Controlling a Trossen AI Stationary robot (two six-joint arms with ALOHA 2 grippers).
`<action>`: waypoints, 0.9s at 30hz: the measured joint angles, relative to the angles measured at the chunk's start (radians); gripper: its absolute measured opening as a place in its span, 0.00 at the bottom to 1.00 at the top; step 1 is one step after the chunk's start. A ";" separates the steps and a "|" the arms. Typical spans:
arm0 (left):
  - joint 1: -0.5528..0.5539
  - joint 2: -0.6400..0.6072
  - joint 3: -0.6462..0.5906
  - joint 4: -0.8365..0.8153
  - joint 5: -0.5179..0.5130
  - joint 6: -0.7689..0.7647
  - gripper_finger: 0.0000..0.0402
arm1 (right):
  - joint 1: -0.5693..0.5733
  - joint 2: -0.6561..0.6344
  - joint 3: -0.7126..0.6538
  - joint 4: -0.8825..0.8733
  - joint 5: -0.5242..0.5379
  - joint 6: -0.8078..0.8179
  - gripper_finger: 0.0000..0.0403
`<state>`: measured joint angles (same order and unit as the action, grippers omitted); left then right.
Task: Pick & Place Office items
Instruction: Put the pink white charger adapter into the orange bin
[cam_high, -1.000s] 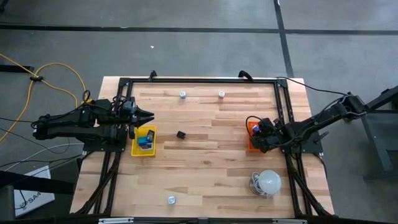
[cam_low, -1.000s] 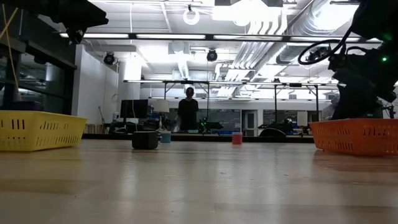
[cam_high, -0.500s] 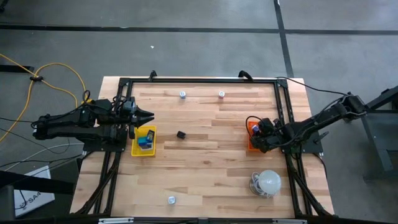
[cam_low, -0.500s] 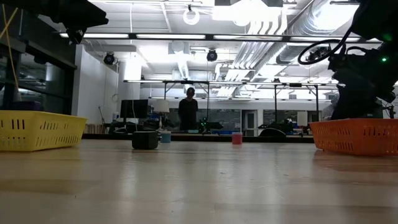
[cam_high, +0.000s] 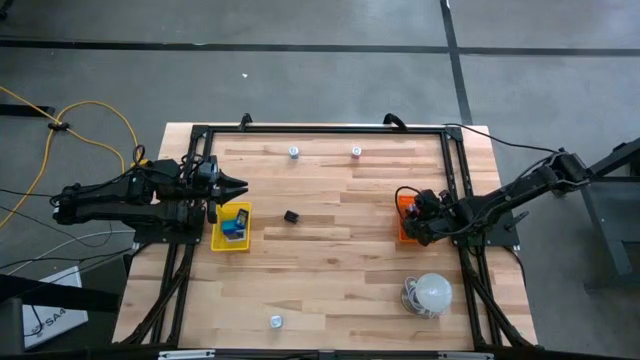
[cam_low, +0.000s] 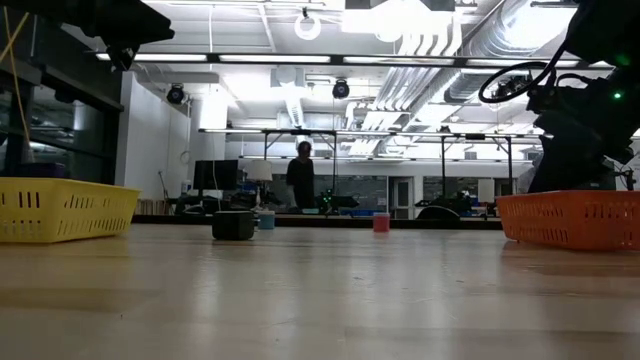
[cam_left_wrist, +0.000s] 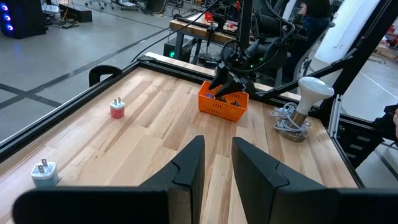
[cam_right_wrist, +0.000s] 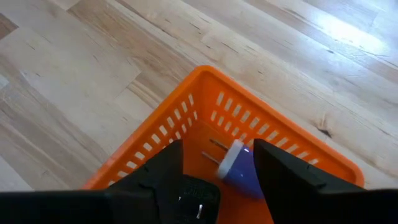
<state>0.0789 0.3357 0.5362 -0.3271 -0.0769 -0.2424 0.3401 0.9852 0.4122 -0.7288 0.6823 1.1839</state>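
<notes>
1. Orange plastic walls surround the right tool (cam_right_wrist: 219, 149), which hangs low inside the orange tray (cam_right_wrist: 205, 87) at the right side of the desk (cam_high: 330, 270).
2. Its two dark fingers stand spread, and a small purple-blue plug (cam_right_wrist: 239, 169) lies on the tray floor between them with its metal prongs pointing towards one finger. There is a gap on the prong side, so the tool is not pinching the plug.
3. Just beside the tray, towards the near right corner of the desk, stands a large white dome lamp (cam_high: 432, 292) on a coiled cable.
4. A small black block (cam_high: 291, 216) sits alone on the bare wood in the middle of the desk, between the two trays.
5. Near the far long edge are a pale plug (cam_left_wrist: 43, 173) and a pink plug (cam_left_wrist: 117, 109), both upright and apart from each other.
6. One more small white piece (cam_high: 276, 321) rests near the opposite long edge, well apart from everything else.
7. The left tool (cam_left_wrist: 217, 146) hovers over the left side of the desk, just past the far end of the yellow tray (cam_high: 217, 240). Its fingers are almost pressed together, with only a thin slit between them and nothing in it.
8. Some blue pieces (cam_high: 233, 228) lie inside the yellow tray.
9. Beyond the desk, in the low view, a person (cam_low: 300, 175) stands far back in the room.
</notes>
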 joint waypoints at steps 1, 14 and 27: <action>0.000 0.000 0.000 0.000 0.000 0.000 0.19 | 0.000 0.000 0.000 0.000 0.000 0.000 0.45; 0.000 0.000 0.000 0.000 0.000 0.000 0.19 | 0.000 0.000 0.020 0.009 0.026 -0.026 0.44; 0.000 0.000 0.000 0.000 0.000 0.000 0.19 | -0.152 0.000 0.169 0.220 -0.033 -0.442 0.44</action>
<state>0.0789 0.3356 0.5362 -0.3268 -0.0769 -0.2424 0.1878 0.9852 0.5810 -0.5086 0.6490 0.7421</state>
